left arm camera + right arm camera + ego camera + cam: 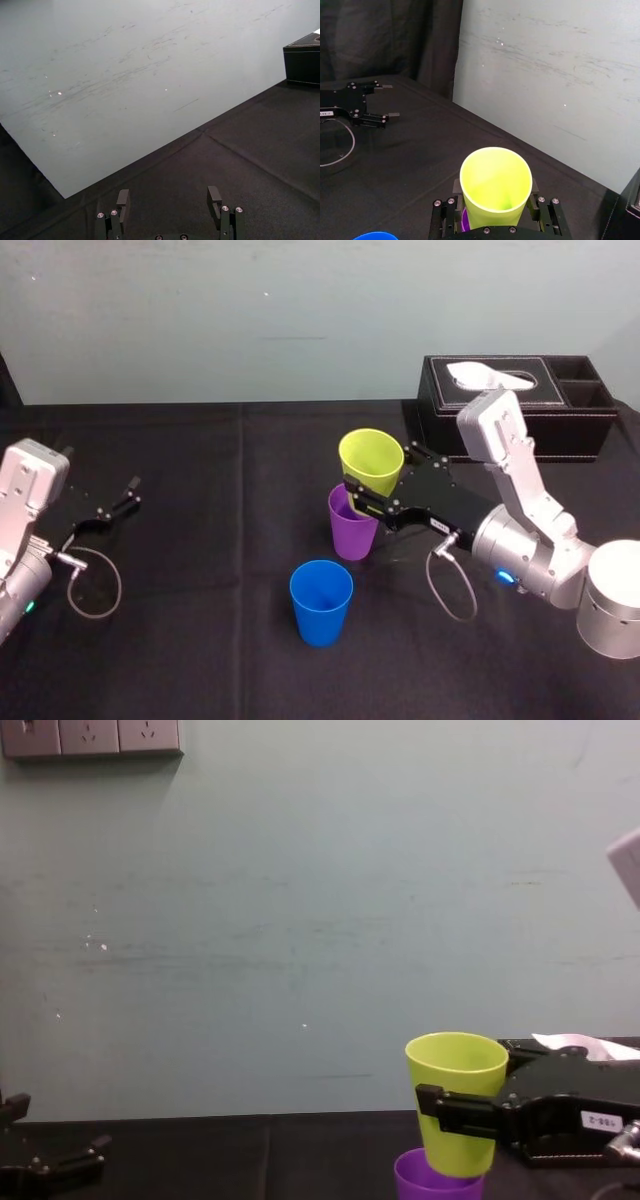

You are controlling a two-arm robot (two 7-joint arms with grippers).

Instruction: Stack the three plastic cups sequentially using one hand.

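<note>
Now clamped on the tilted yellow-green tapered plastic cup [371, 462], the jaws of the right arm [520, 490] hold it at the mouth of the upright purple plastic cup [352, 530], the blue plastic cup [321, 602] apart on the black bench [200, 590]; that tilt could snag and topple the purple one, while the open jaws of the left arm [30, 490] idle far left.

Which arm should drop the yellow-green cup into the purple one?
Right. The right gripper holds the yellow-green cup directly over the purple cup; the left gripper sits open, far off to the side.

Pale green wall [300, 920] behind black-draped table [200, 590]
</note>
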